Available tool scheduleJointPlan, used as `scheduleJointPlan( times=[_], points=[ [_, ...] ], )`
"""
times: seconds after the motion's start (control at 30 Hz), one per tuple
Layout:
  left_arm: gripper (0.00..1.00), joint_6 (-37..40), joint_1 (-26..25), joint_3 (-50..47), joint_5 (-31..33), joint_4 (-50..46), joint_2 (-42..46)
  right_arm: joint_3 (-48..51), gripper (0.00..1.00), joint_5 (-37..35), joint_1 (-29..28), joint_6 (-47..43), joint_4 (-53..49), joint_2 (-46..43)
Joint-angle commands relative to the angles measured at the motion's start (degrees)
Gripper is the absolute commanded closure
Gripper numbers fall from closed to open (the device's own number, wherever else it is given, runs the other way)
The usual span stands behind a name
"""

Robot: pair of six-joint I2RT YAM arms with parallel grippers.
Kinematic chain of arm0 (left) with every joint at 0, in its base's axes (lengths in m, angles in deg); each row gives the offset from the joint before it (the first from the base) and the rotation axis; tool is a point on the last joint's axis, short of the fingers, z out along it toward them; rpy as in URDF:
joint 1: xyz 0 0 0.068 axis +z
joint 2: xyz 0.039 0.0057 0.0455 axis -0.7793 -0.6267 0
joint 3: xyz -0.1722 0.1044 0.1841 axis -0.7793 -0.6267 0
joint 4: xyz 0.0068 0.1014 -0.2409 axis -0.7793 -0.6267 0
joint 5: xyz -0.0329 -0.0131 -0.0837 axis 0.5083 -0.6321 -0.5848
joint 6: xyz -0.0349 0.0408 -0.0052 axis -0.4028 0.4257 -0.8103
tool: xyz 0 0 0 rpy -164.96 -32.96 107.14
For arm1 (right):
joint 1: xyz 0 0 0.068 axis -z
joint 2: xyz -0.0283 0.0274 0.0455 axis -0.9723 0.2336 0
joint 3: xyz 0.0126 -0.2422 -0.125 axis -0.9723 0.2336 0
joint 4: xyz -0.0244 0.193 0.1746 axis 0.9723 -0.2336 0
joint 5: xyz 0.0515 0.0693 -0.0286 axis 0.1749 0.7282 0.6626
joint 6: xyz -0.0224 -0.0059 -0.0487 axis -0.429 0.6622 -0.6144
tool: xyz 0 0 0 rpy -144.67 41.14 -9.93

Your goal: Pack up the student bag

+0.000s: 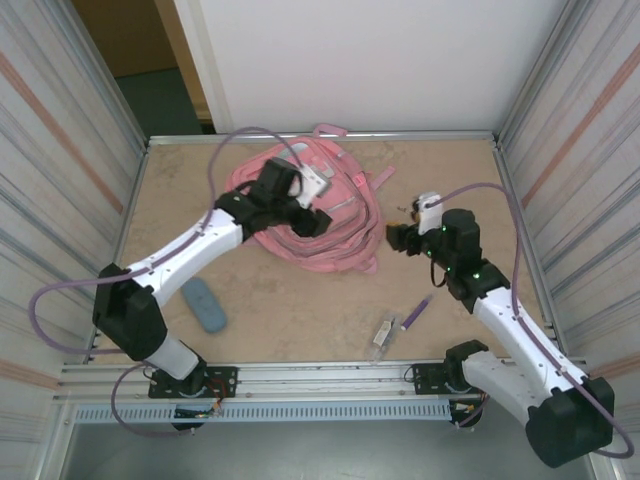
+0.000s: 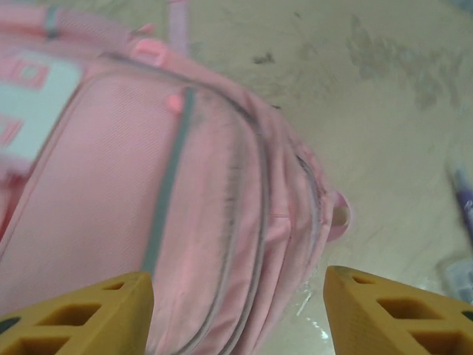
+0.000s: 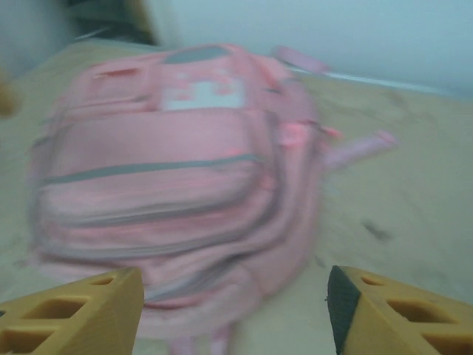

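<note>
The student bag (image 1: 330, 225) is a large pink backpack lying flat at the middle back of the table, straps trailing toward the far edge. My left gripper (image 1: 312, 222) hovers over its near right part. In the left wrist view the bag's (image 2: 148, 185) zip pockets lie under the left gripper (image 2: 238, 314), whose yellow fingers (image 2: 89, 314) stand wide apart with nothing between them. My right gripper (image 1: 397, 238) is just right of the bag, apart from it. The right wrist view is blurred: the bag (image 3: 177, 170) lies ahead of the right gripper (image 3: 233, 314), which is open and empty.
A blue oblong case (image 1: 203, 304) lies near the left arm. A purple pen (image 1: 417, 313) and a small clear packet (image 1: 383, 335) lie front right; both show at the left wrist view's right edge, the pen (image 2: 462, 196) and the packet (image 2: 458, 274). Metal walls enclose the table.
</note>
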Motion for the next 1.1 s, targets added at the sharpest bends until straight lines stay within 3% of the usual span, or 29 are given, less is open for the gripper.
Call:
scheduleJointPlan(
  times=[0.0,0.23,0.4,0.47,0.53,0.63,0.83,0.97,1.07],
  points=[
    [0.36,16.37,-4.19,1.47,12.12,0.13,-4.63,-4.89,0.33,-6.84,4.02,14.20,-11.27,1.94],
    [0.33,17.01,-7.78,9.64,29.10,-0.84,-18.35,-5.28,0.33,-5.74,6.66,16.44,-16.62,3.72],
    [0.30,14.04,-7.41,12.44,34.30,-1.78,-24.14,-2.44,0.33,-6.65,6.77,15.38,-16.30,0.17],
    [0.39,12.08,-6.79,13.00,35.20,-1.84,-25.31,-1.17,0.33,-6.24,6.79,15.67,-15.44,-1.01],
    [0.58,10.82,-6.05,13.69,35.69,-1.93,-26.07,-0.33,0.33,-4.55,6.87,16.69,-14.69,-1.49],
    [1.00,10.38,-5.58,15.64,32.64,-4.03,-25.42,-0.56,0.33,-0.29,6.88,18.69,-15.45,-0.53],
    [1.00,7.85,-6.63,18.25,29.10,-6.00,-16.80,-3.35,0.34,7.47,6.79,21.55,-17.71,3.95],
    [1.00,5.97,-6.59,21.42,27.37,-7.09,-12.75,-3.05,0.36,14.54,5.37,33.72,-11.43,7.51],
    [1.00,3.74,-6.52,25.16,24.54,-9.76,-11.49,-3.73,0.43,11.40,1.01,44.77,-7.60,10.59]
  ],
)
